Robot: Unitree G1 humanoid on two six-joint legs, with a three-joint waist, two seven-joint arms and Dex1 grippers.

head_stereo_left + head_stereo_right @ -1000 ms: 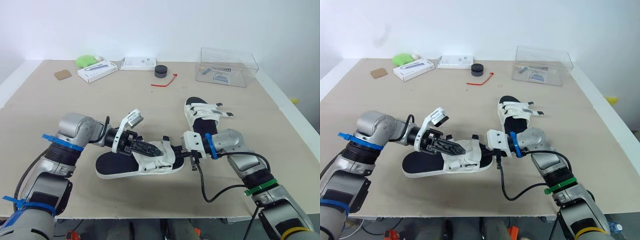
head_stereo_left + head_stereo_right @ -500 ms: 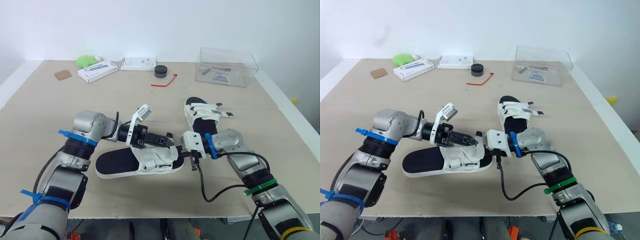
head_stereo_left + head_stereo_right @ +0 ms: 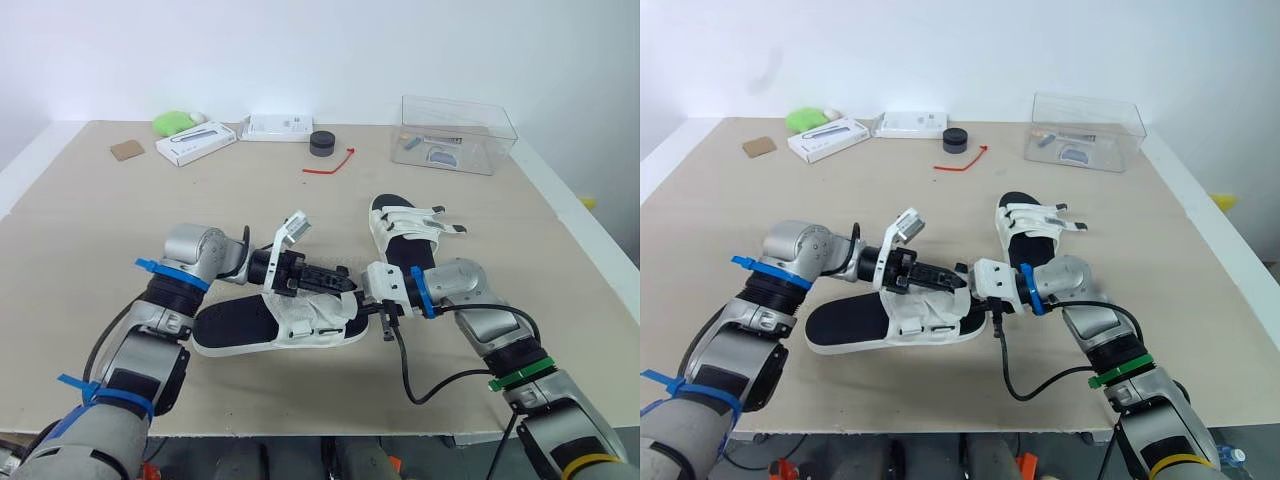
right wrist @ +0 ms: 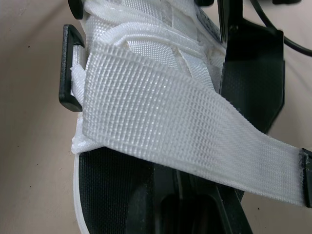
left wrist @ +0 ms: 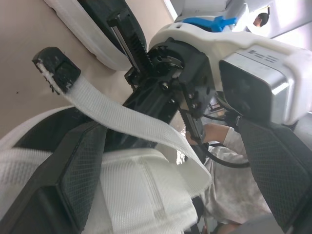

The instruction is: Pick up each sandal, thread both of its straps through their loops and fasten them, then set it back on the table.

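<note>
Left tool (image 3: pixel 335 277) is low over the near sandal (image 3: pixel 240 325), which lies flat at the front of the worktop (image 3: pixel 100 230). Its fingers (image 5: pixel 78 170) are spread wide and grip nothing, with a loose white strap (image 5: pixel 122 119) running across between them. Just beside it, the right tool (image 3: pixel 355 298) meets the same sandal's strapped end from the other side. Whether it has hold of anything, I cannot tell. Beyond and further right, the second sandal (image 3: pixel 405 235) rests on the worktop.

The 2 head eyes look forward and down over the whole worktop (image 3: pixel 120 250), sharing almost the same scene. Both wrist cameras sit very close to the near sandal (image 3: pixel 250 328), each facing its white strap (image 4: pixel 195 146) from opposite sides.
</note>
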